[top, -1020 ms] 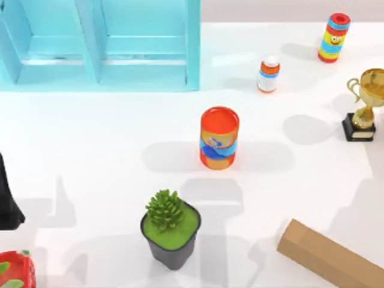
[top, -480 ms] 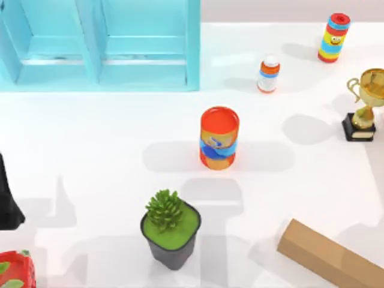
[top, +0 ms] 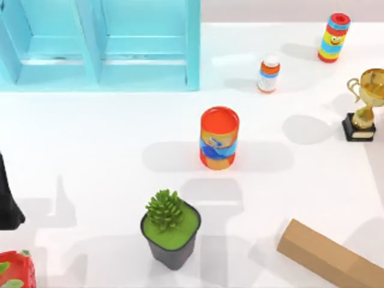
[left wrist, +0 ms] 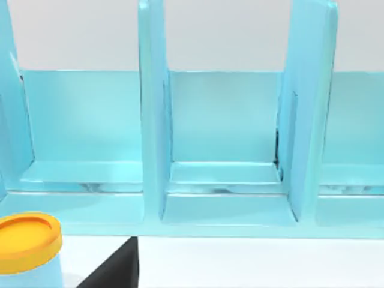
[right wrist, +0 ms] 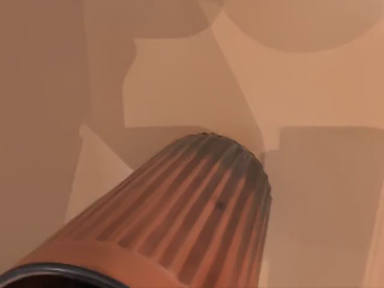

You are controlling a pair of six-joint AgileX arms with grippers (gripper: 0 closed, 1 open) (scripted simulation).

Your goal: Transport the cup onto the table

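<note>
The cup (right wrist: 198,216), ribbed and reddish-brown, hangs tilted close before the right wrist camera, its narrow base pointing away. It floats above a plain surface crossed by shadows, so my right gripper holds it. The white table (top: 90,138) spans the top view. My left arm (top: 7,201) is parked at the table's left edge, a dark shape. The left wrist view faces the blue shelf (left wrist: 225,138).
The blue shelf unit (top: 99,42) stands at back left. An orange-and-blue cylinder (top: 219,138) is mid-table and a plant pot (top: 171,231) is in front. A small bottle (top: 268,74), striped toy (top: 335,37) and gold trophy (top: 363,105) are at back right. A cardboard box (top: 327,258) lies front right.
The arm's shadow at the table's right front has slid further toward the front right corner. Nothing standing on the table has moved.
</note>
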